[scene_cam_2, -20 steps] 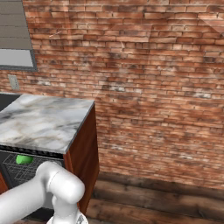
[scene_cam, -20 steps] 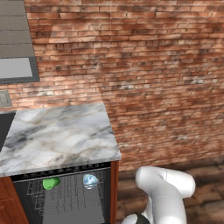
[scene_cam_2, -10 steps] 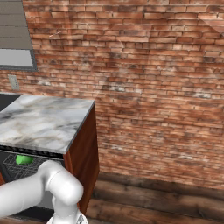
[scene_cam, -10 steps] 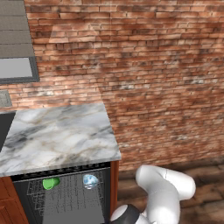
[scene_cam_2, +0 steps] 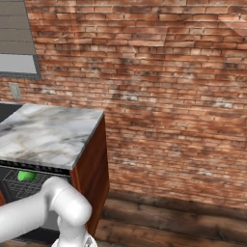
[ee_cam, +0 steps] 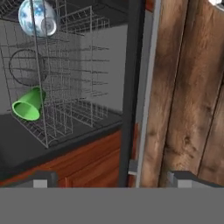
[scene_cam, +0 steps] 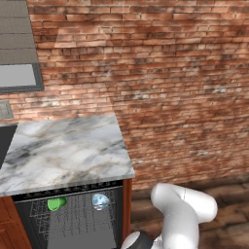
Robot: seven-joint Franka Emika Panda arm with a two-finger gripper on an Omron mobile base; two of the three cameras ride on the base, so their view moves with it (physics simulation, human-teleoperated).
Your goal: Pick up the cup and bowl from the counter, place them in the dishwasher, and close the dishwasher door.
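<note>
Brick-walled kitchen, marble counter [scene_cam: 63, 151] above open dishwasher [scene_cam: 73, 221]: green cup [scene_cam: 56, 203] and pale bowl [scene_cam: 100, 201] lie in its wire rack, gripper [ee_cam: 111, 178] spread wide, holding nothing, near its edge.

Even, bright rendered light falls on the brick wall [scene_cam: 170, 82] and the marble counter [scene_cam: 63, 151], with a paler slanting patch of glare high on the bricks. The dishwasher [scene_cam: 73, 219] interior sits in shadow under the slab. The hand view looks soft and perhaps slightly blurred, its rack wires jagged.
</note>
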